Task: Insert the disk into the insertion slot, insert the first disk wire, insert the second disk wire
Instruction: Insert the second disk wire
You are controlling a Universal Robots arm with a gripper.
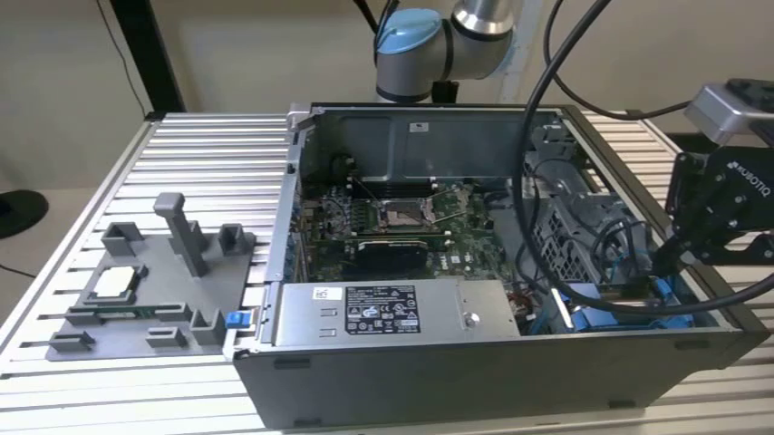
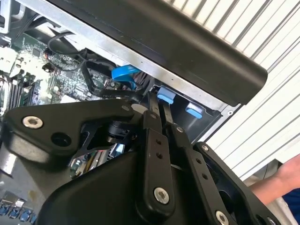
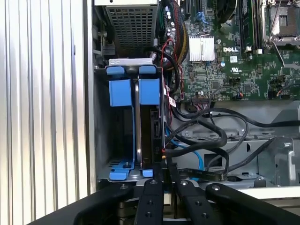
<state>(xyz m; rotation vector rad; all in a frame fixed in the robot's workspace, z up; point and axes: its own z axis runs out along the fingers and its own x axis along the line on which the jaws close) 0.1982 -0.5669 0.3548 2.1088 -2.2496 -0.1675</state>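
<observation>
At the corner of the computer case [image 1: 484, 381] on the exterior view's right, the gripper [image 3: 166, 182] hangs over the insertion slot [image 3: 117, 140], the grey-metal bay with blue rails. In the first wrist view the disk [image 3: 152, 136] stands on edge inside that bay, in the compartment on the motherboard [image 3: 225, 70] side, with the neighbouring compartment open beside it. It looks to be most of the way in, though I cannot tell whether it is fully seated. The fingers [image 2: 151, 140] are drawn nearly together, with only a sliver of gap between them, and their tips sit at the disk's near end (whether they pinch a thin edge of its blue frame or merely press on it, I cannot tell).

The risks, as I judge them, come from crowding. A bundle of black cables [image 3: 206, 138] and a blue cable [image 3: 199, 161] loop just beside the disk. A loop caught under the frame would stop the disk short or tilt it in the rails. If the push is off-axis, the frame could bind against a blue tab [image 2: 166, 96] instead of going home. The case wall is also close to the fingers, so a sideways drift could knock them against the metal. A person's arm [image 2: 283, 176] is near the bench [image 1: 206, 154] edge, close to the robot's working space.
</observation>
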